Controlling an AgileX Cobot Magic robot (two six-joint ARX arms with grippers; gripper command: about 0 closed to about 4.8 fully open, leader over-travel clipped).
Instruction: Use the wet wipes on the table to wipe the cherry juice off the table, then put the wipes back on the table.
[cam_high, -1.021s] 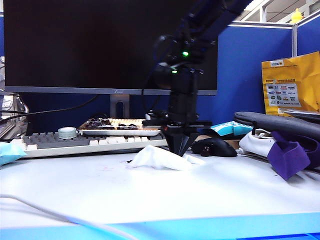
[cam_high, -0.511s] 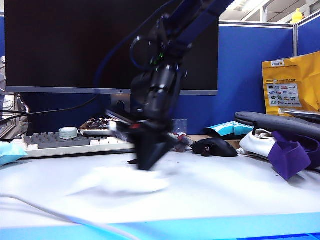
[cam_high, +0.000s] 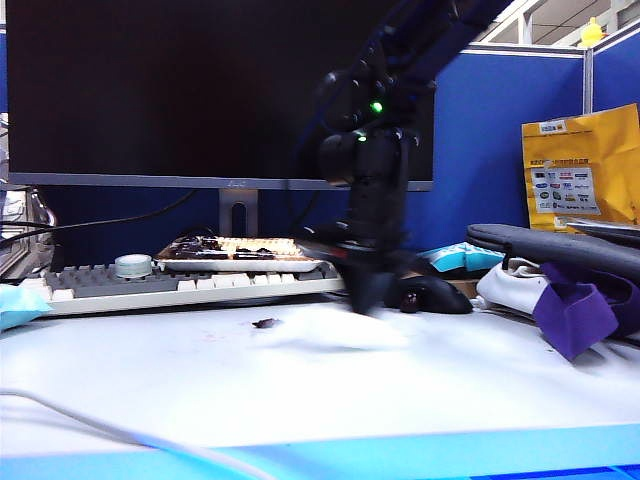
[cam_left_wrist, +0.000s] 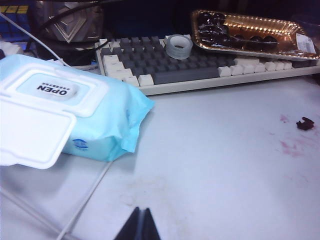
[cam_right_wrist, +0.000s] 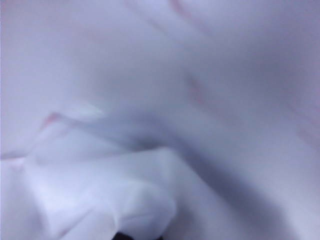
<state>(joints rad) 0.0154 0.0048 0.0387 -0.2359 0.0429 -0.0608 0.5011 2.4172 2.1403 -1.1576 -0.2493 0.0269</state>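
The wet wipes (cam_high: 330, 328) are a blurred white sheet on the table (cam_high: 300, 390), pressed under my right gripper (cam_high: 370, 300), which points down and is shut on them. In the right wrist view the wipes (cam_right_wrist: 100, 190) fill the lower left of the picture and hide the fingers; faint pink marks show on the cloth. The cherry juice (cam_left_wrist: 287, 146) is a few pink smears beside a dark pulp bit (cam_left_wrist: 304, 123). That pulp bit (cam_high: 266, 323) lies just left of the wipes. My left gripper (cam_left_wrist: 141, 212) hovers shut and empty over bare table, well away from the juice.
A keyboard (cam_high: 190, 285) with a tape roll (cam_high: 133, 265) and a foil tray of cherries (cam_high: 240, 250) stands behind the wiping spot, under the monitor (cam_high: 200, 90). A black mouse (cam_high: 435, 293) and purple cloth (cam_high: 575, 315) lie right. A blue wipes pack (cam_left_wrist: 75, 117) and cable (cam_high: 100, 425) lie left.
My right gripper swept the wipes left across the table, in front of the pulp bit, then back to the right. The left arm has not moved.
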